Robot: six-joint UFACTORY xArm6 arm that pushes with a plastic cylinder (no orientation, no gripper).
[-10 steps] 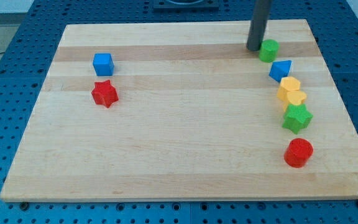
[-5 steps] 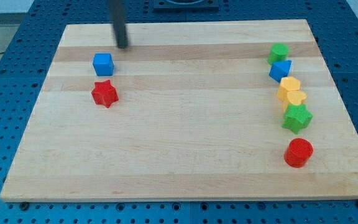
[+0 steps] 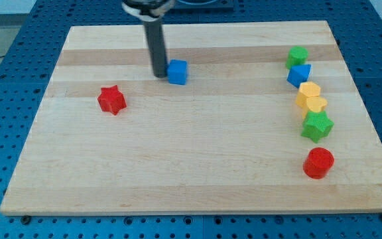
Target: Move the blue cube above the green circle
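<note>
Blue cube now further right

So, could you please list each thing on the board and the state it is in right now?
My tip: down on the board, at the blue cube's left side.
Blue cube: upright, mid-board, far left of the green circle.
Green circle: top of the right-hand column, beside a second blue block.
Red star: alone, flat.

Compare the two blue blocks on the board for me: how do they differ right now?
The blue cube sits mid-board with my tip against its left side; the other blue block sits in the right-hand column, touching the green block, and looks more angular, not a plain cube. Both share the same blue.
</note>
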